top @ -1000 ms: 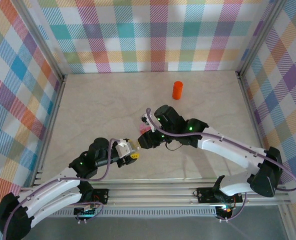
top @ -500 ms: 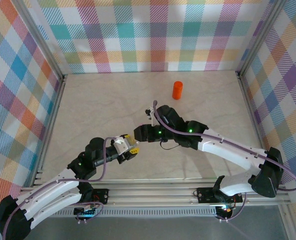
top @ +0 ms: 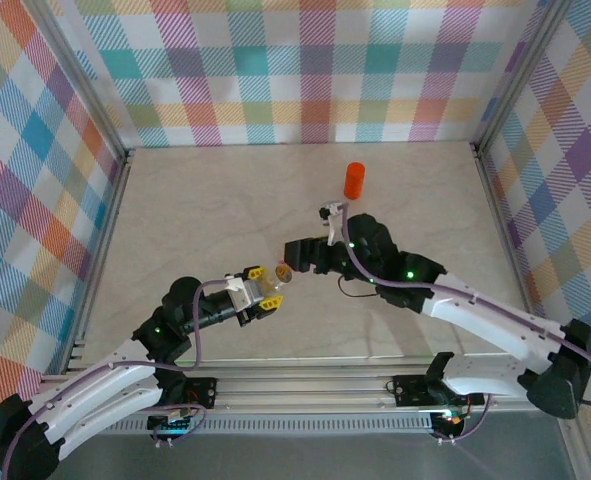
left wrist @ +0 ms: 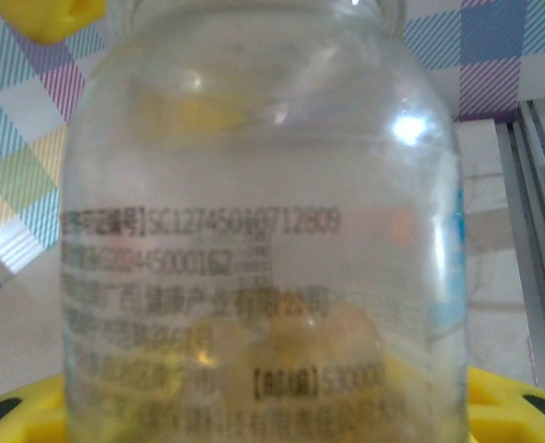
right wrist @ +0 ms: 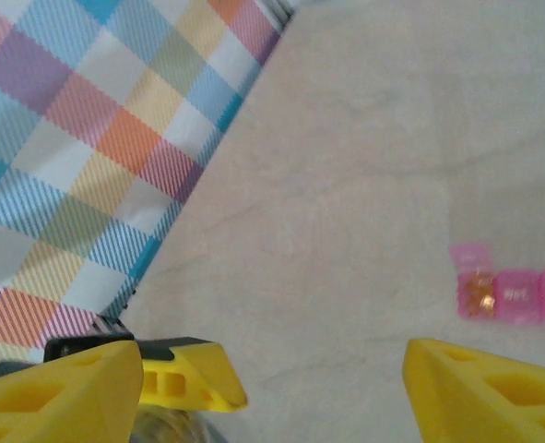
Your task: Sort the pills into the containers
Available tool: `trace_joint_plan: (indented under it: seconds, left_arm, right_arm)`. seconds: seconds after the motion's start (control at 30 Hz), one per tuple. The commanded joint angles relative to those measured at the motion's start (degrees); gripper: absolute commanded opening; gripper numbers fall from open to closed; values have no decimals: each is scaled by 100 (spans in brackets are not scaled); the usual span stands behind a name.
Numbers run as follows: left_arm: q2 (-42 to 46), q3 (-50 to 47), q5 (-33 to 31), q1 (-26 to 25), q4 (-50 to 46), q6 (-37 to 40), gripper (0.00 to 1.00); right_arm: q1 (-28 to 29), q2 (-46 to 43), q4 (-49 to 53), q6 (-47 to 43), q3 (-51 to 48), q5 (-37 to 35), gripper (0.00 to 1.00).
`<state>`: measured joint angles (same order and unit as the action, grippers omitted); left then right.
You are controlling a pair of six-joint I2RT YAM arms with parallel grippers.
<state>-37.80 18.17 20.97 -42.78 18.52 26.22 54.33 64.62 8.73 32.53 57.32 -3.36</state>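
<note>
The left gripper (top: pixel 262 293) is closed on a small clear glass bottle (top: pixel 272 289). Seen from the top camera, it holds the bottle above the table (top: pixel 195 210) at about the middle of the near half. The bottle's free end points toward the right gripper (top: pixel 293 253), which hangs just beyond it with its jaws turned toward the bottle. Those jaws stand wide apart. An orange bottle (top: pixel 354 180) stands upright farther back on the table, well apart from both grippers.

In the left wrist view the glass bottle is pressed close to the lens, with yellow fingers (left wrist: pixel 46 14) at its top left and along its lower edge. Lines of black print run across the glass. Pale yellowish pills (left wrist: pixel 295 337) lie heaped in the lower part of the bottle.

In the right wrist view the right gripper's two yellow fingers (right wrist: pixel 479 388) stand wide apart, with bare table between them and nothing in their grasp. A finger of the left gripper and a bit of the glass bottle's rim show at the lower left, just beside the near finger. The pink pill box (right wrist: pixel 516 295) lies flat on the table at the right edge of the view, cut off by the frame and well clear of the fingers. The lid of its leftmost compartment is up, and something orange-brown lies inside.
</note>
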Motion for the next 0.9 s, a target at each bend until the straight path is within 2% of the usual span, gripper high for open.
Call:
trace_joint_plan:
  seconds: [0.0, 0.1, 0.17, 0.3, 0.5, 0.73, 0.87]
  left_arm:
    - [38, 47, 257, -36, 625, -64, 0]
    - [45, -29, 348, -26, 866, -175, 0]
    - [54, -48, 467, -12, 943, -218, 0]
    - [24, -29, 790, 24, 1034, -284, 0]
    - [-95, 2, 876, 60, 1074, -292, 0]
    - [-144, 106, 874, 69, 903, -215, 0]
    - [-334, 199, 825, 77, 957, -196, 0]
  right_arm:
    - [12, -479, -1174, -2022, -342, 713, 73]
    - [-16, -914, -1727, -3200, -829, 1455, 73]
    - [-61, -1152, -1932, -4133, -1053, 2273, 73]
    - [-244, -1093, -991, -5453, -713, 3424, 73]
    - [-897, -397, 293, -6564, 166, 5310, 76]
    - [-994, 644, 1469, -7459, 1209, 5751, 75]
    - [-1036, 874, 1550, -7605, 1366, 5801, 75]
